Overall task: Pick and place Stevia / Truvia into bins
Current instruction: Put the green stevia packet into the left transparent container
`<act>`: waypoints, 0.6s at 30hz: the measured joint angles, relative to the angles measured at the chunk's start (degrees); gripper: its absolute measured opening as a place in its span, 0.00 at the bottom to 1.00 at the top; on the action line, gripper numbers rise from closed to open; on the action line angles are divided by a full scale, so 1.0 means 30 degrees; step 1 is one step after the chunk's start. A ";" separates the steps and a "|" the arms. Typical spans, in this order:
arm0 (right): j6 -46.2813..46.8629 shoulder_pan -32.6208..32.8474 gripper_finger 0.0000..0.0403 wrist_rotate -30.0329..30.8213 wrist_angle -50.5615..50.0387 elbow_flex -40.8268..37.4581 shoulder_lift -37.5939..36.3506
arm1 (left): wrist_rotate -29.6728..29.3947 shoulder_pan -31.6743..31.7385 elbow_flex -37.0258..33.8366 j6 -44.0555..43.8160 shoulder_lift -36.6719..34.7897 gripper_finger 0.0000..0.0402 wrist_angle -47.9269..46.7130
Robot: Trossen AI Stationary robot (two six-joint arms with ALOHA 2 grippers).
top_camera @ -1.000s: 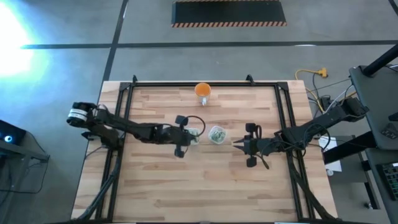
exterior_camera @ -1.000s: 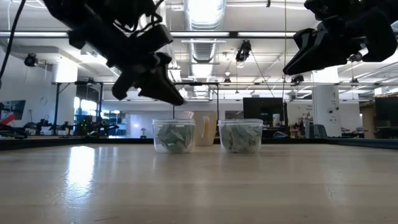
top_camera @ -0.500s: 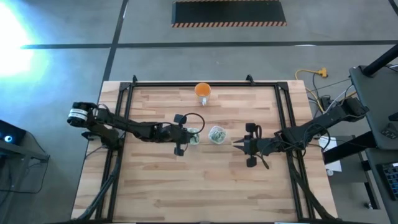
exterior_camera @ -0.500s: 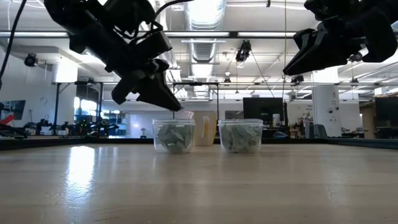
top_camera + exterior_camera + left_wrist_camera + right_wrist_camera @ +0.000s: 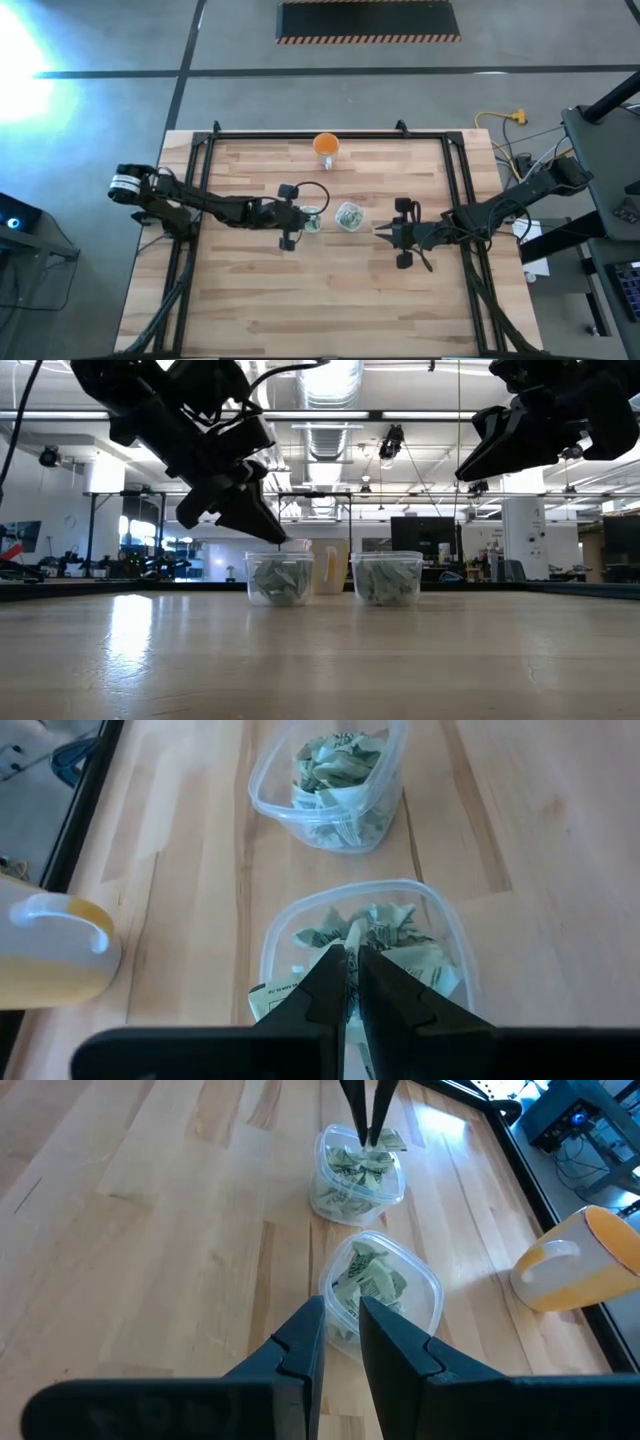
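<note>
Two clear bins stand side by side mid-table, each holding a heap of green-and-white Stevia sachets: the left bin (image 5: 313,219) (image 5: 279,578) and the right bin (image 5: 349,216) (image 5: 388,578). My left gripper (image 5: 303,218) (image 5: 351,958) points down into the left bin's mouth. Its fingers are all but closed, their tips at the top of the sachet heap (image 5: 385,935). It also shows in the right wrist view (image 5: 368,1120). My right gripper (image 5: 380,231) (image 5: 341,1315) hangs above the table to the right of the right bin (image 5: 385,1285), with a narrow gap between its fingers and nothing in them. My left gripper comes from above, slanting down into the left bin. Its fingertips (image 5: 335,965) stand at the top sachets. I cannot tell whether they touch a sachet or hold one.
An orange cup (image 5: 326,146) (image 5: 585,1265) stands behind the bins near the table's far edge. Black frame rails (image 5: 200,170) run along the table's left, right and far sides. Bare wood lies in front of the bins.
My left gripper has gone down toward the left bin, its tips now at the bin's rim in the low view. The bins and my right gripper have kept still.
</note>
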 joint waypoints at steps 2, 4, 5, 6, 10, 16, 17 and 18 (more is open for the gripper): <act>-0.0007 0.0000 0.14 0.0000 0.0000 0.0000 0.0000 | -0.0015 0.0007 0.0000 -0.0490 0.0000 0.02 0.0021; -0.0010 0.0000 0.14 0.0000 0.0000 0.0000 0.0000 | -0.0025 0.0072 0.0000 -0.0691 0.0000 0.02 0.0017; -0.0005 0.0000 0.14 0.0000 0.0000 0.0000 0.0000 | -0.0029 0.0091 0.0000 -0.0781 0.0000 0.02 0.0007; 0.0013 0.0000 0.14 0.0000 0.0000 0.0000 0.0000 | -0.0036 0.0118 0.0000 -0.0817 0.0000 0.02 0.0007; 0.0048 0.0000 0.14 0.0000 0.0000 0.0000 0.0000 | -0.0038 0.0117 0.0000 -0.0830 0.0000 0.06 -0.0155; 0.0041 0.0000 0.14 0.0000 -0.0001 0.0000 0.0000 | -0.0036 0.0117 -0.0007 -0.1085 0.0000 0.20 -0.0517; 0.0036 0.0000 0.14 0.0000 0.0000 0.0000 0.0000 | -0.0036 0.0117 0.0000 -0.1085 0.0000 0.22 -0.0510; 0.0027 0.0000 0.14 0.0000 -0.0007 0.0000 0.0000 | -0.0036 0.0117 0.0000 -0.1085 -0.0012 0.23 -0.0518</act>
